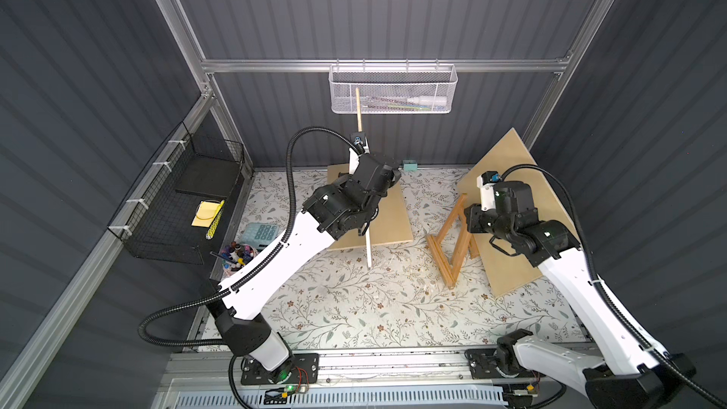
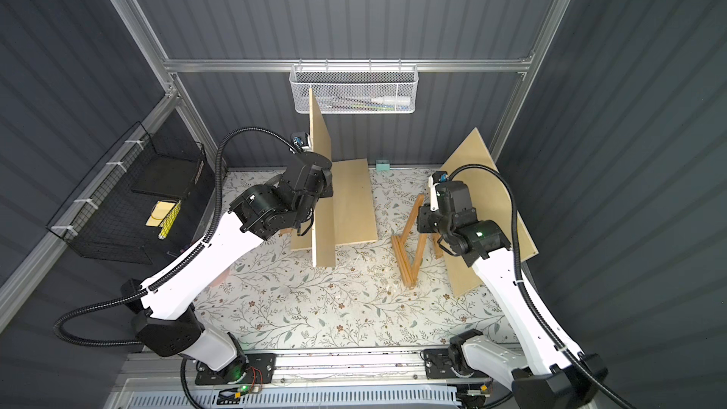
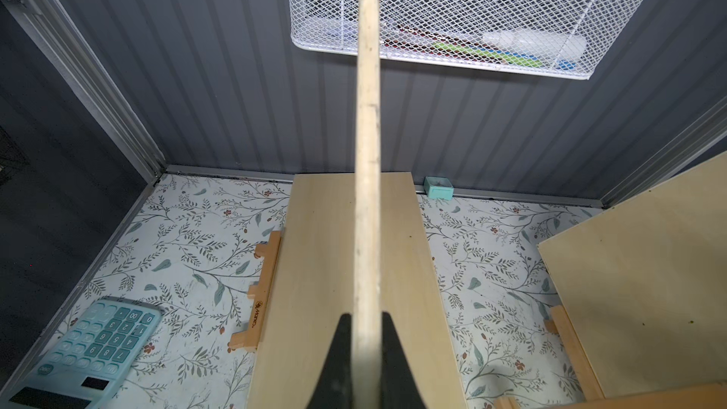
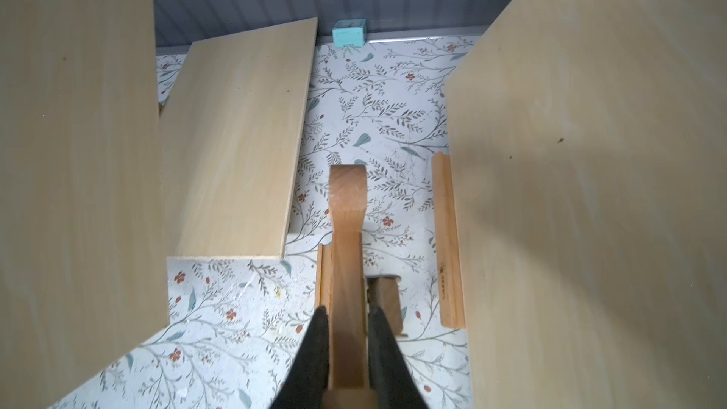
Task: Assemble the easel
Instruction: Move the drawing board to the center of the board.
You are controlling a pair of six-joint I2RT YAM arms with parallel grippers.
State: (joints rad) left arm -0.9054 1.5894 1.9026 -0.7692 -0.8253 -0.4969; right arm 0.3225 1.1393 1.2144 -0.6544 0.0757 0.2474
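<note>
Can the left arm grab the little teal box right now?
Probably not: the left gripper is shut on the upright board, so it has no free jaws for the teal box.

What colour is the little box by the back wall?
Teal box; clearest in right wrist view.

Both top views: we look steeply down from high above the arm bases [image 1: 279,371] toward the back wall [image 1: 393,13], taking in the whole tabletop [image 1: 354,308].

Left wrist: we sit behind the left pincer [image 3: 366,314], facing the back wall, close on the upright board [image 3: 368,151].

Right wrist: behind the right pincer [image 4: 349,307], tilted down at the tabletop, close on the easel piece [image 4: 346,230].

Both wrist views share the flat board [image 3: 326,249] and teal box [image 3: 438,186].
</note>
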